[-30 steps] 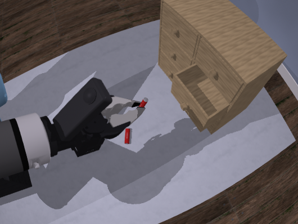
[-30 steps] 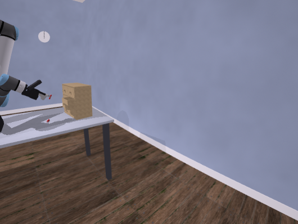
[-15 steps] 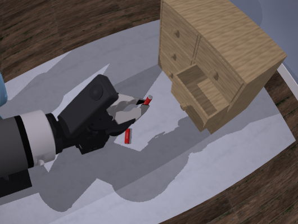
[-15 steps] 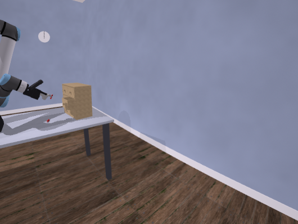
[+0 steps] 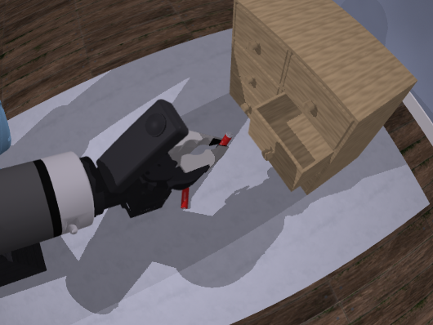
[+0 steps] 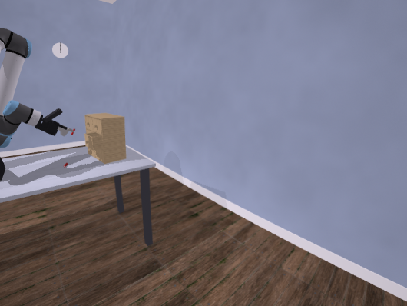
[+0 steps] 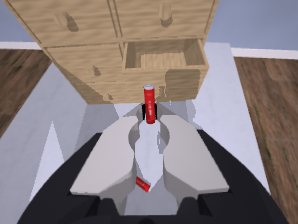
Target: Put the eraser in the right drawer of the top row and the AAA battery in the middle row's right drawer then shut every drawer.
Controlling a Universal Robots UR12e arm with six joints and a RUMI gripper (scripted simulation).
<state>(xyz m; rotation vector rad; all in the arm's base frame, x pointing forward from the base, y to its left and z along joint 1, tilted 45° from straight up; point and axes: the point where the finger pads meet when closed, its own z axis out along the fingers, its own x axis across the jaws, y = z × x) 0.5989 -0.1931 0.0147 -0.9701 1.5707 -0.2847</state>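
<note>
My gripper (image 5: 213, 144) is shut on a small red AAA battery (image 5: 226, 138) with a silver end. It holds the battery by its lower part, well above the table. In the wrist view the battery (image 7: 149, 103) stands upright between my fingertips, in front of the chest. The wooden chest (image 5: 320, 79) stands upright, with its middle-row right drawer (image 5: 292, 139) pulled out, open and empty. That drawer also shows in the wrist view (image 7: 165, 55). The other drawers are shut. A second small red object (image 5: 185, 198) lies on the table below my fingers; I cannot tell whether it is the eraser.
The chest (image 6: 106, 136) stands near the table's far right corner, close to the edge. The open drawer sticks out toward my gripper (image 6: 65, 131). The red object on the table also shows in the exterior view (image 6: 65, 164).
</note>
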